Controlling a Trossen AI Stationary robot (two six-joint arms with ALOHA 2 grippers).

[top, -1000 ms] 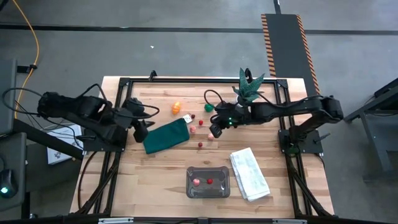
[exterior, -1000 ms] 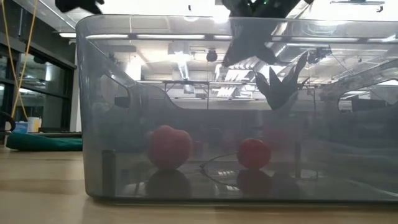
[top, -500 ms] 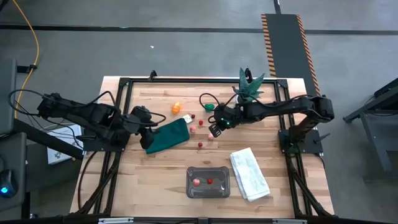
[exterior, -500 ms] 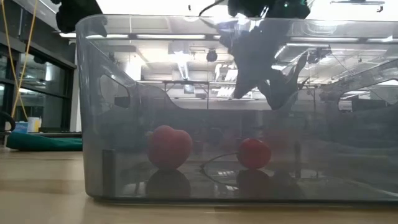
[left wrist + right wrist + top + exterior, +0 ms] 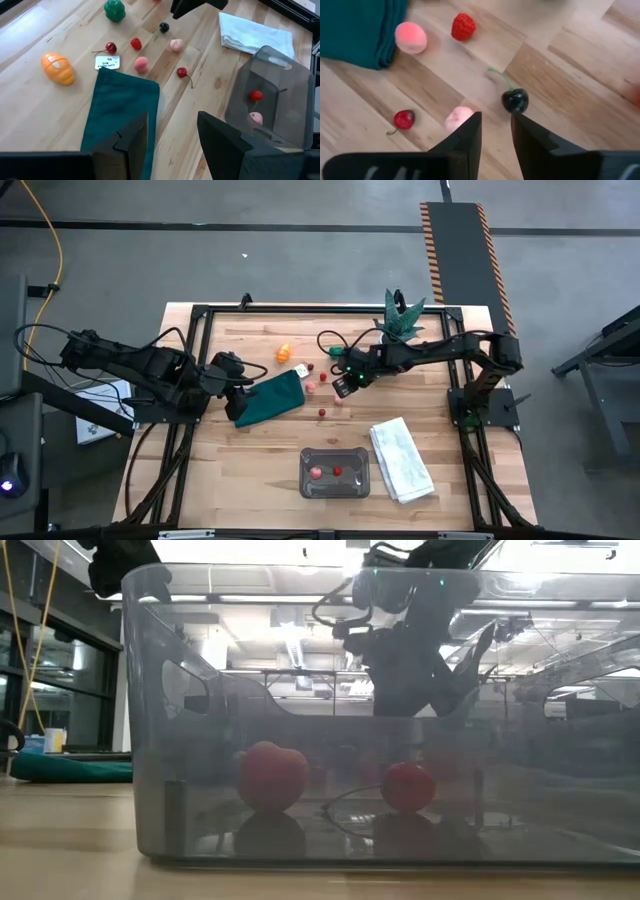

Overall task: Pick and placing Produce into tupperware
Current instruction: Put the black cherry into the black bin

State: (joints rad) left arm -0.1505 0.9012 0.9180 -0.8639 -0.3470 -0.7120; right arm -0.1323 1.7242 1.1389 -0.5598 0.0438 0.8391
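Observation:
The clear grey tupperware (image 5: 335,473) sits near the table's near edge and holds a pink piece (image 5: 316,472) and a red piece (image 5: 338,471). Loose produce lies mid-table: an orange piece (image 5: 284,353), a green one (image 5: 336,352), a strawberry (image 5: 463,26), two pink pieces (image 5: 410,37) (image 5: 459,119), two red cherries (image 5: 404,119) and a dark cherry (image 5: 515,100). My right gripper (image 5: 343,386) hangs open, narrowly, above the dark cherry and the nearer pink piece. My left gripper (image 5: 240,387) waits open over the dark green cloth's (image 5: 270,398) left end.
A folded white towel (image 5: 400,459) lies right of the tupperware. A green spiky plant (image 5: 400,320) stands at the far edge, behind my right arm. The dark green cloth lies left of the loose produce. Bare wood shows between the produce and the tupperware.
My right gripper has come down toward the loose produce and shifted slightly toward the table's left. My left gripper came down a little, over the dark green cloth's end, then stayed still. No produce has moved.

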